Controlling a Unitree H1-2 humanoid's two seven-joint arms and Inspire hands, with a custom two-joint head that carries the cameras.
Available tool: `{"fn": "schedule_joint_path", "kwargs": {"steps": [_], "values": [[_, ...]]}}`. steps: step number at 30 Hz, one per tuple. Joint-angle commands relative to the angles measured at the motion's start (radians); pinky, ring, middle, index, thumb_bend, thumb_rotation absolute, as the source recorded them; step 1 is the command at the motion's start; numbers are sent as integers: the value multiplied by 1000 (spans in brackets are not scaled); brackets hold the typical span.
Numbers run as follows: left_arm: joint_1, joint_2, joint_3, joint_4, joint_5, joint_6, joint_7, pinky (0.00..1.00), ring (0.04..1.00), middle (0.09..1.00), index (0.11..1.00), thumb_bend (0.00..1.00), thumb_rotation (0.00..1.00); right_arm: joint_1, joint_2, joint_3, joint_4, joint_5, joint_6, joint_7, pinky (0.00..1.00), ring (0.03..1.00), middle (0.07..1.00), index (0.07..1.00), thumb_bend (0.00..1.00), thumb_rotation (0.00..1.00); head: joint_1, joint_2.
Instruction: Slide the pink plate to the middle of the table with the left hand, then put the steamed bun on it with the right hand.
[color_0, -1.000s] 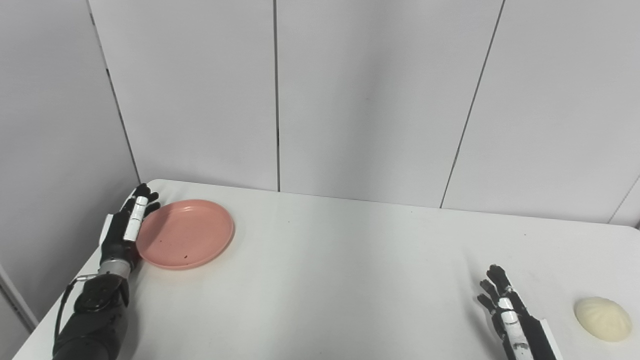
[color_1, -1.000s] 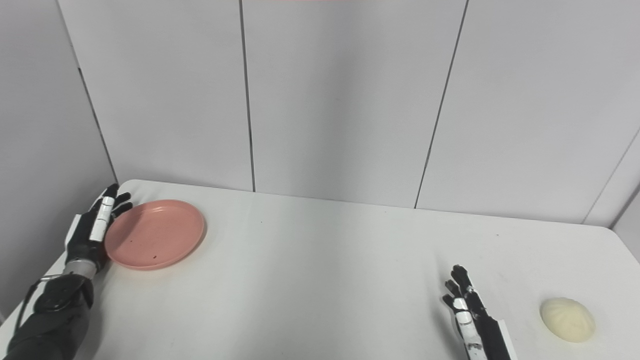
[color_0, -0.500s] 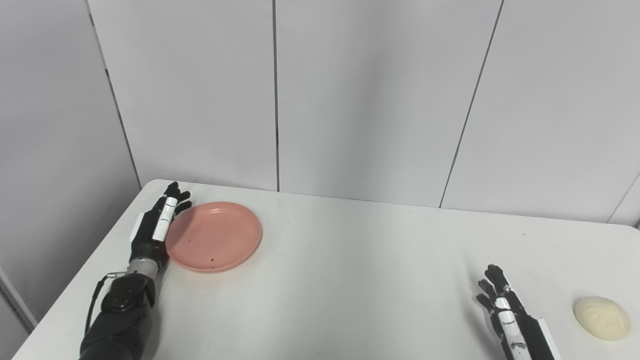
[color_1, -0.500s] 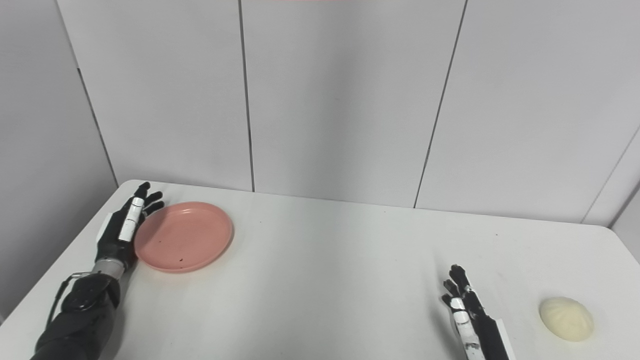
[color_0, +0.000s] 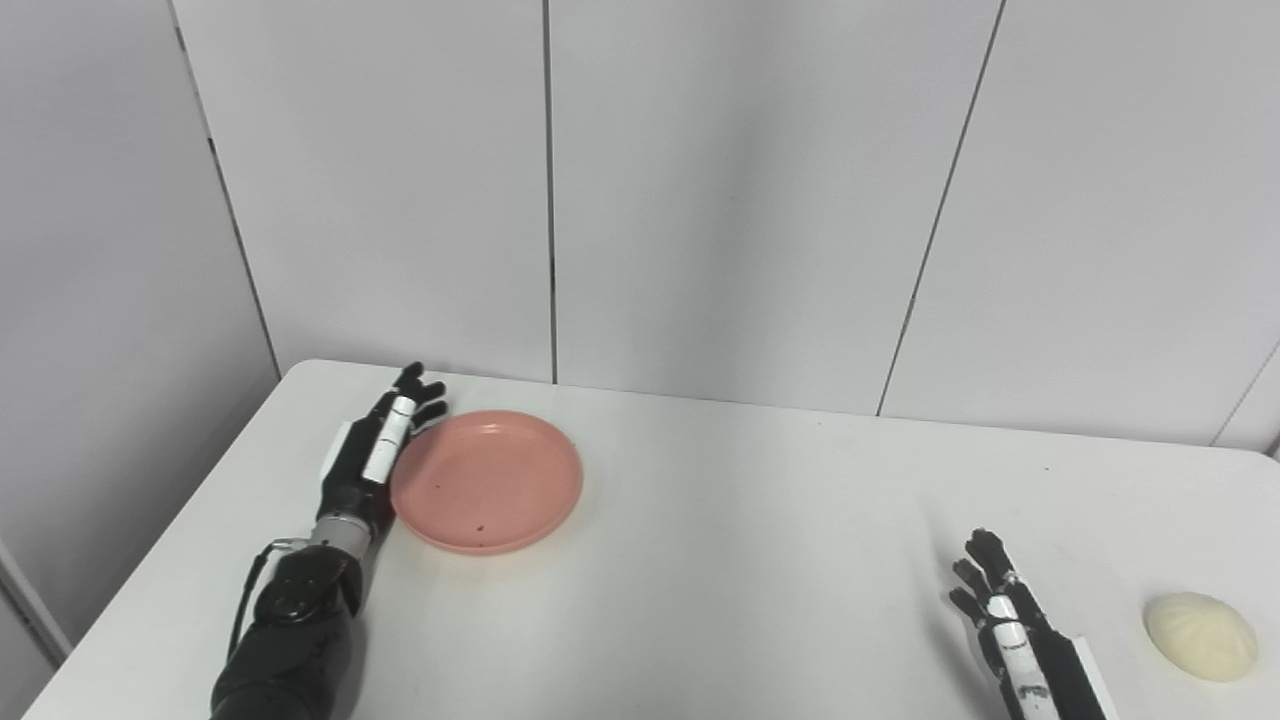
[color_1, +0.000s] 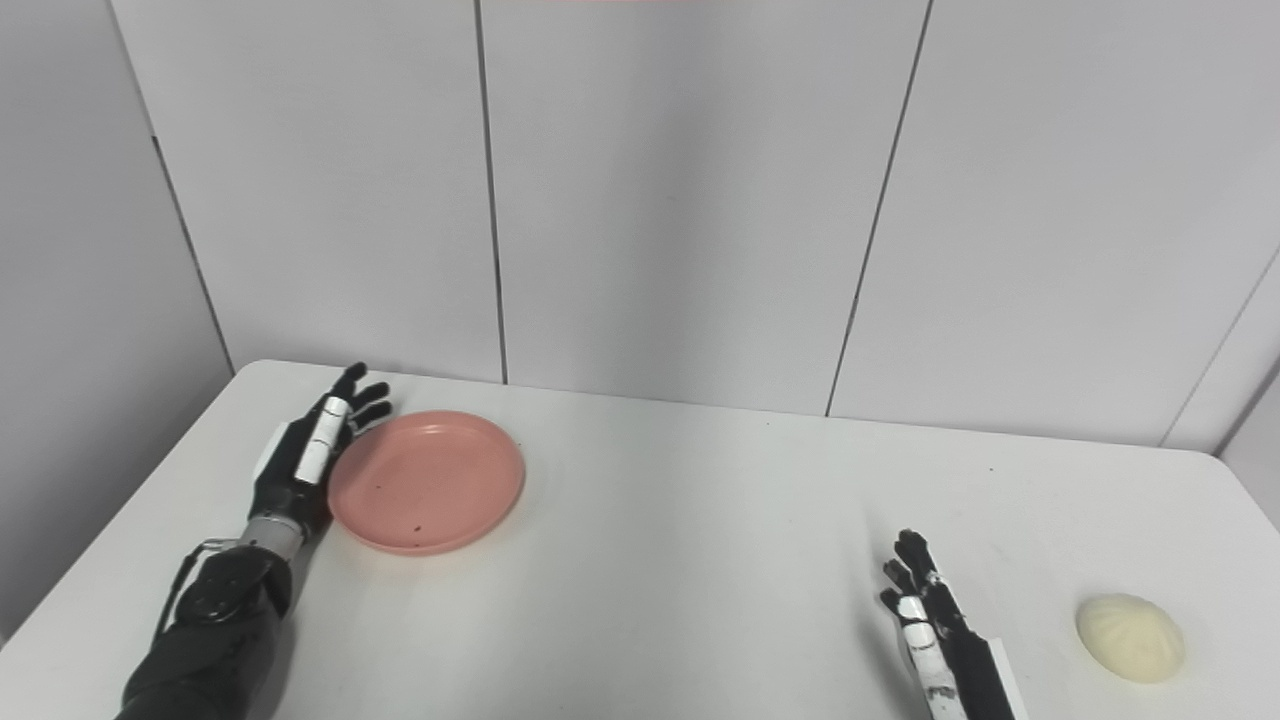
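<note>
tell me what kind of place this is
Probably a robot test booth, not a kitchen: a bare white table boxed in by plain grey wall panels, holding only a pink plate and a bun.

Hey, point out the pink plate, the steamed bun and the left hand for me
pink plate (color_0: 487, 482), left eye view, bare middle of its dish.
steamed bun (color_0: 1200, 636), left eye view, top of its dome.
left hand (color_0: 366, 460), left eye view, back of the hand beside the plate's rim.
</note>
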Motion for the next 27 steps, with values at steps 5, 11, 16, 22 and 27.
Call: {"fn": "schedule_joint_path", "kwargs": {"steps": [5,11,16,22,27], "values": [[5,-13,-27,-42,13,-11,-15,803,857,849,891,862,849,42,24,12,48,5,-43,1,936,945,962,940,689,858,0,0],[23,-27,-49,-82,15,2,-21,819,869,857,896,882,849,41,23,14,48,0,-44,1,935,948,964,945,690,861,-6,0],[35,-41,-57,-110,17,19,-28,825,873,857,893,906,844,40,26,16,44,-3,-42,2,937,947,963,946,708,865,-10,2],[49,-56,-72,-142,28,35,-23,815,869,855,896,918,849,41,30,22,39,-12,-42,-1,934,945,959,948,704,866,-29,4],[58,-65,-91,-157,40,39,-18,813,871,863,903,895,859,44,35,25,28,-21,-29,-8,913,934,946,944,699,866,-49,7]]}}
